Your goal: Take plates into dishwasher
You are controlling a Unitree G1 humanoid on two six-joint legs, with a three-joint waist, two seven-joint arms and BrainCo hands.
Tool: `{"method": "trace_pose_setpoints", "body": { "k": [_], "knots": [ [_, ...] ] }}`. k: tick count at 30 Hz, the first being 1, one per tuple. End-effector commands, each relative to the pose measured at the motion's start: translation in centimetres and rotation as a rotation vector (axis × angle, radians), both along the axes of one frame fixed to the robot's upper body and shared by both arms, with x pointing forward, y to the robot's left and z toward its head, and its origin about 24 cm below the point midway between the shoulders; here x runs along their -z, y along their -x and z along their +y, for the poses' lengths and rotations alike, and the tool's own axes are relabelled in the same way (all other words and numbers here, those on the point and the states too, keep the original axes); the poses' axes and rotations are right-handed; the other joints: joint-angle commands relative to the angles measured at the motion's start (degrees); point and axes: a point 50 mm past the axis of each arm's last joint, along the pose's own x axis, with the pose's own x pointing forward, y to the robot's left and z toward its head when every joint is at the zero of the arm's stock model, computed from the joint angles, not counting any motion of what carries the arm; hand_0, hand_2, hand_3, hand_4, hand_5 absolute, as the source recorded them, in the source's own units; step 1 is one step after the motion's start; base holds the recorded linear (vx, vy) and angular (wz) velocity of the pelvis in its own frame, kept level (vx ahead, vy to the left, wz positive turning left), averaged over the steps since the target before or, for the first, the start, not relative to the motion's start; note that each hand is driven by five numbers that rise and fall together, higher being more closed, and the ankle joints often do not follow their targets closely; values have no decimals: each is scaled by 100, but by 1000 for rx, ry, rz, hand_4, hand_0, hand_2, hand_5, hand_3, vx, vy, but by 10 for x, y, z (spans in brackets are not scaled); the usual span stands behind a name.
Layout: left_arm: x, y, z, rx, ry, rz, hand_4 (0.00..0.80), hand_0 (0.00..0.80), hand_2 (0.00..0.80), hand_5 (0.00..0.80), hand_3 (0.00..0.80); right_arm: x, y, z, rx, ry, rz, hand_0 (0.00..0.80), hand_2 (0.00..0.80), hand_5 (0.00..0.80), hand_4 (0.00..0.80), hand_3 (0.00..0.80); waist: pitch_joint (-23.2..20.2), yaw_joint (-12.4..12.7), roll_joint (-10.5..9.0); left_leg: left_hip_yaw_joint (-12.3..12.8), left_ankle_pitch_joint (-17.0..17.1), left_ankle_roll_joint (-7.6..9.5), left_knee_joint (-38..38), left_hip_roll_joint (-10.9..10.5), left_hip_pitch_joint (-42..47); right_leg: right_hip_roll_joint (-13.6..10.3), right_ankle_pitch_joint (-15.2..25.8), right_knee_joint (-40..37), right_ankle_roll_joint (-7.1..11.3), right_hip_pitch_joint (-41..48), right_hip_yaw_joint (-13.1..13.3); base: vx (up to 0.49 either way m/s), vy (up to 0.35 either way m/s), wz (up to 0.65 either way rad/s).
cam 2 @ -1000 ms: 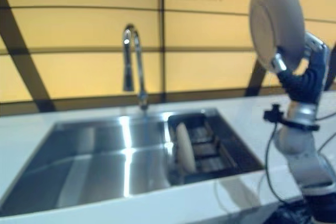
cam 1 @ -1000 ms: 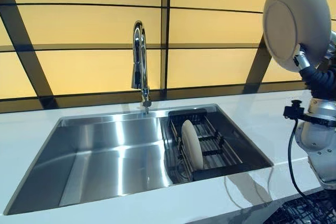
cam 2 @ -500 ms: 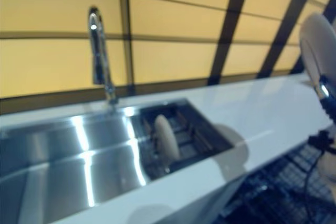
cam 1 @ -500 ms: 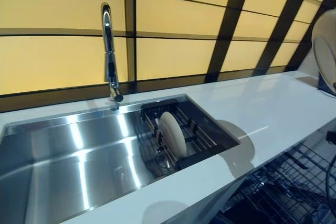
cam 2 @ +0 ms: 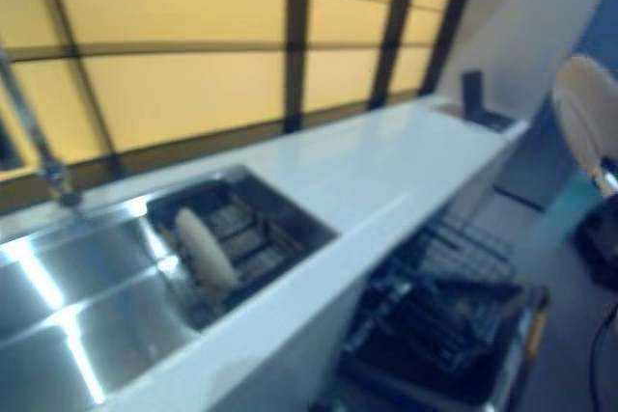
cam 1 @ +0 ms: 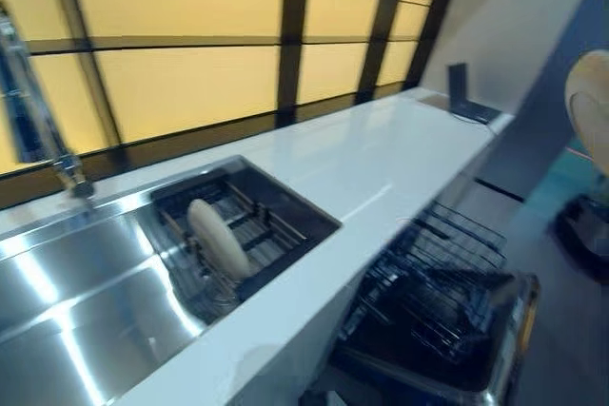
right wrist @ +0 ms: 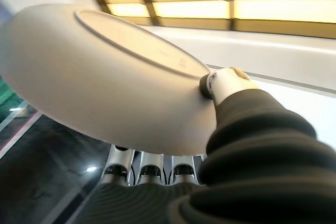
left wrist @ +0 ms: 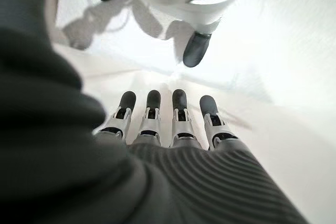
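Observation:
My right hand (right wrist: 157,174) is shut on a pale round plate (right wrist: 100,93), thumb on its face and fingers under it. The plate is held on edge in the air at the far right of the left eye view (cam 1: 592,116), above and to the right of the open dishwasher's dark wire rack (cam 1: 438,278). A second plate (cam 1: 217,238) stands on edge in the black rack (cam 1: 276,225) at the right end of the steel sink (cam 1: 67,292). My left hand (left wrist: 168,124) hangs idle with straight fingers and holds nothing.
A white counter (cam 1: 381,154) runs from the sink to the right, with a small dark object (cam 1: 468,102) at its far end. The faucet (cam 1: 38,130) is at the left edge. The dishwasher's pulled-out rack sits below the counter's front edge.
The camera has swung to the right: the sink and faucet have slid to the left and the dishwasher rack has come into view. The held plate stays at the right edge, now lower in the picture.

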Motion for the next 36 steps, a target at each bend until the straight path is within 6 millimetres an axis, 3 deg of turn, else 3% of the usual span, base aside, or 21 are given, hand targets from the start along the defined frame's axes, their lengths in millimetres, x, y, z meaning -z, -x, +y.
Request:
{"method": "trace_pose_setpoints", "body": {
  "k": [1, 10, 19, 20, 27, 36],
  "knots": [
    [-17, -40, 21, -19, -69, -139, 0, 0, 0, 0, 0, -16, -7, 13, -103, -16, -90, 800, 800, 800, 800, 800, -116, 204, -70, -79, -575, 423, 25, -338, -59, -71, -641, 142, 148, 542, -168, -165, -368, -33],
    [-12, -42, -2, 26, -11, -185, 0, 0, 0, 0, 0, -5, -22, 24, -132, -32, 17, 800, 800, 800, 800, 800, -77, 232, 59, -304, -297, 154, 43, -272, -219, 374, -855, -288, -292, 831, -5, -96, -258, -25],
    [-15, -58, -15, 87, 13, -214, 0, 0, 0, 0, 0, 15, -36, 35, -211, -56, 182, 800, 800, 800, 800, 800, 49, 198, 181, -392, 38, -65, 55, -108, -502, 557, -913, -374, -484, 894, -22, -113, -104, 7],
    [-16, -62, -16, 98, 13, -220, 0, 0, 0, 0, 0, 19, -40, 38, -233, -64, 216, 800, 800, 800, 800, 800, 119, 184, 197, -310, 217, -54, 53, -61, -598, 579, -839, -339, -539, 812, -59, -189, -62, 6],
    [-21, -75, -17, 125, 23, -233, 0, 0, 0, 0, 0, 35, -57, 51, -307, -82, 366, 800, 800, 800, 800, 800, 294, 175, 277, -392, 336, -126, 32, -24, -722, 584, -849, -301, -582, 737, -88, -99, -2, 6],
    [-21, -76, -16, 125, 20, -219, 0, 0, 0, 0, 0, 50, -74, 62, -344, -76, 535, 800, 800, 800, 800, 800, 398, 232, 241, -381, 359, -166, 33, -16, -710, 556, -821, -312, -589, 699, -240, -20, 1, 3]
  ]
}}
